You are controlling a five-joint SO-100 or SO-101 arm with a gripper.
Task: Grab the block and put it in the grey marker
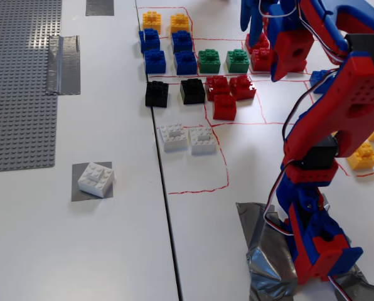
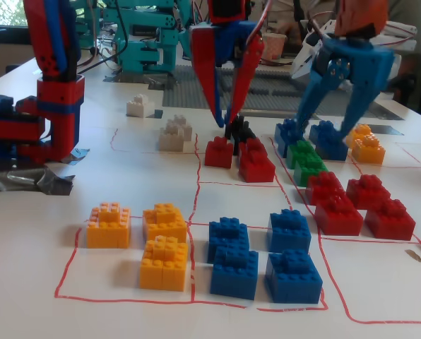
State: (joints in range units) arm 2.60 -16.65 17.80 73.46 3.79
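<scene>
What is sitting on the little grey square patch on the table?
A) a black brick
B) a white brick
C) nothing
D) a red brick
B: in a fixed view a white brick rests on the grey square patch, apart from the coloured bricks.

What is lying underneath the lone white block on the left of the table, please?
The block sits on the grey marker, slightly askew, its right edge at the patch's border. The patch's centre is covered, so whatever is there cannot be seen.

Arm [image 1: 337,125] of red and blue printed segments, black servos, red, white and black cables, blue and red fingers [image 2: 212,78].
</scene>
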